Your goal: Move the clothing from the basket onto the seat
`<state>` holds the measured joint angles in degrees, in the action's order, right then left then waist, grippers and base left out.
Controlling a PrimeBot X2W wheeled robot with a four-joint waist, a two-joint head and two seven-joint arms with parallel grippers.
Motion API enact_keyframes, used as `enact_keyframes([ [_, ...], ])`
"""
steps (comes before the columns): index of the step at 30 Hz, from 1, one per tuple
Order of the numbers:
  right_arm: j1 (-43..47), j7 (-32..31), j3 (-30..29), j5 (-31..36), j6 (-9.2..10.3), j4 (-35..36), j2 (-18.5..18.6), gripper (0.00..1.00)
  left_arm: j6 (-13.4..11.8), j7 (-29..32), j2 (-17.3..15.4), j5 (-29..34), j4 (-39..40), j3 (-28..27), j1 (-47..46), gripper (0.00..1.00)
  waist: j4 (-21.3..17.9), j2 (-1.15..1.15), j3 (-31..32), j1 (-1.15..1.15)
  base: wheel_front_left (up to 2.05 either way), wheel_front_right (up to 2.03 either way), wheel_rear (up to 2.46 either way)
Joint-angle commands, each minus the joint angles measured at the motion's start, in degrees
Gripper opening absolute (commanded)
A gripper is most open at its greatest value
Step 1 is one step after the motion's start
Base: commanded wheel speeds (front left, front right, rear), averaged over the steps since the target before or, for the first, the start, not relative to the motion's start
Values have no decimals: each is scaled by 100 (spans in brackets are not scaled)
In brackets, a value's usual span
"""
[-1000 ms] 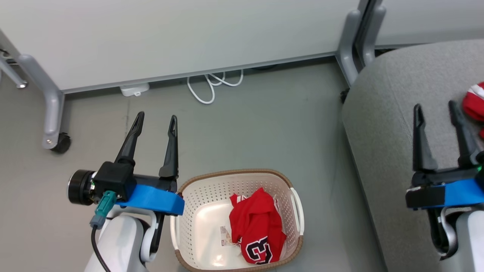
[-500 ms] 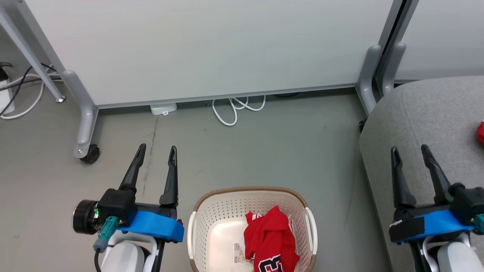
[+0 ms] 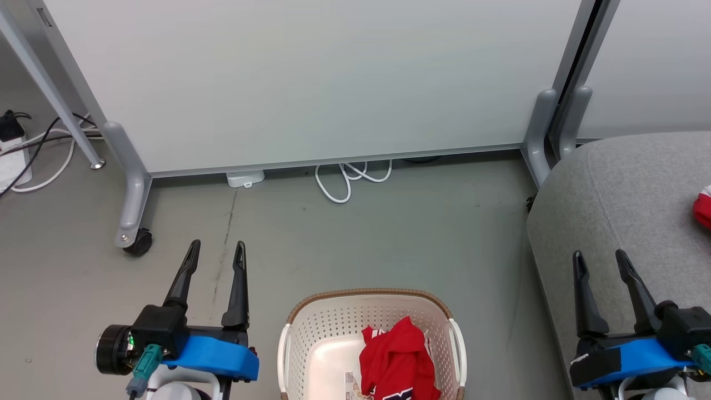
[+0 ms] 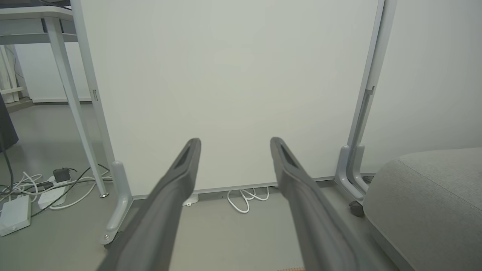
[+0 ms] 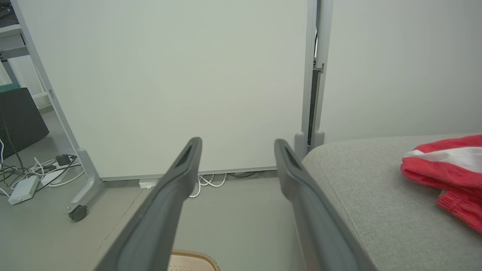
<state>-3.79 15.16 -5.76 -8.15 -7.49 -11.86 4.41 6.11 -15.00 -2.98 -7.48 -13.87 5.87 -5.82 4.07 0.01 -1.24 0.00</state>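
A cream perforated basket (image 3: 311, 333) with a brown rim stands on the floor at the bottom centre of the head view; its rim also shows in the right wrist view (image 5: 192, 256). A crumpled red garment (image 3: 397, 358) with lettering lies inside it. A second red garment with a white stripe (image 5: 448, 162) rests on the grey seat (image 3: 616, 200), its edge showing in the head view (image 3: 703, 206). My left gripper (image 3: 216, 251) is open over the floor left of the basket, holding nothing. My right gripper (image 3: 600, 260) is open and empty above the seat's front part.
A pale partition panel (image 3: 311, 78) on grey legs with a caster (image 3: 136, 241) stands behind the basket. A white cable loop (image 3: 347, 178) and an adapter (image 3: 244, 179) lie at its foot. More cables and a power strip (image 4: 17, 210) lie at the far left.
The head camera has tilted up and the view has shifted, so basket and seat sit lower and further right in frame. Both grippers stay open and empty, now lower in the picture.
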Motion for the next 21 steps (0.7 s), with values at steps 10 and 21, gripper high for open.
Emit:
enact_keyframes([
  [10,53,0,36,-6,-1,-67,-49,100,42,-27,12,9,65,-89,90,100,-17,-1,38,0,0,0,0],
  [21,2,0,76,-28,-1,-83,24,100,59,-28,13,60,12,-5,-43,100,-51,-1,22,0,0,0,0],
])
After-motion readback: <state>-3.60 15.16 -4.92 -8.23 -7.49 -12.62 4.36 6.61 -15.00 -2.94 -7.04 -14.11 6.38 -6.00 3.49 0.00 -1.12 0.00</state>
